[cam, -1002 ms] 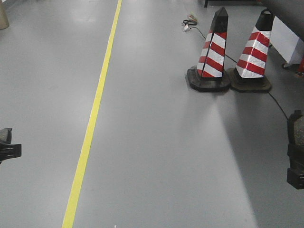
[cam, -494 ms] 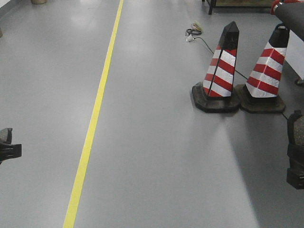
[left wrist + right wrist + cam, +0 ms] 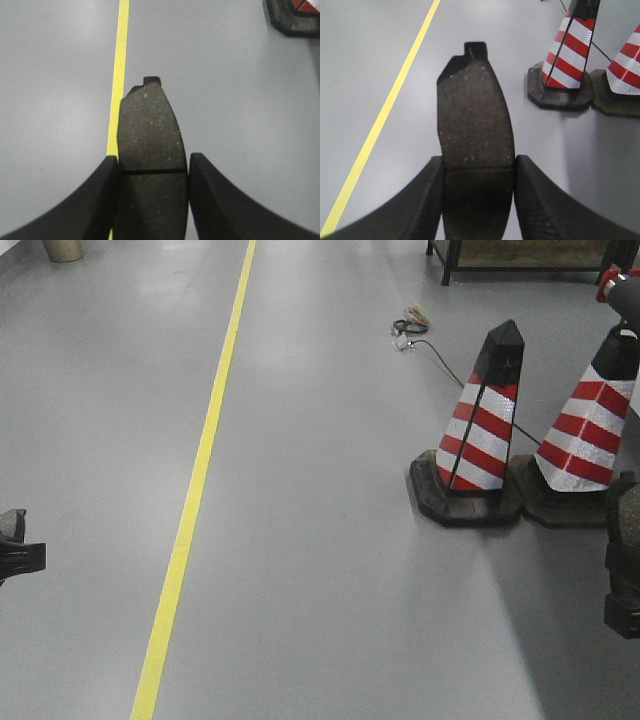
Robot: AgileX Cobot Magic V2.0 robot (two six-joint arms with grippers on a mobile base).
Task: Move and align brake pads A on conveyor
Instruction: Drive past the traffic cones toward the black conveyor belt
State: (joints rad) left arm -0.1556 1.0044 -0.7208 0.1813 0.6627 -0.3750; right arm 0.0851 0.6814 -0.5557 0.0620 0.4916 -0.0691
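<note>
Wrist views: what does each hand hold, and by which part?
The left hand pinches a brake pad by its side edges near the groove; the right hand holds a second brake pad likewise.

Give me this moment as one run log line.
left gripper: shut on left-held pad | right gripper: shut on right-held pad | conveyor: not in view | surroundings: grey floor, yellow line, two striped cones

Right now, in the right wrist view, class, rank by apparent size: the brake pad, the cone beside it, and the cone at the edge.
1. brake pad: largest, but only because it is close to the camera.
2. cone beside it.
3. cone at the edge: shows least, but the frame crops it, so the two cones may well match.
</note>
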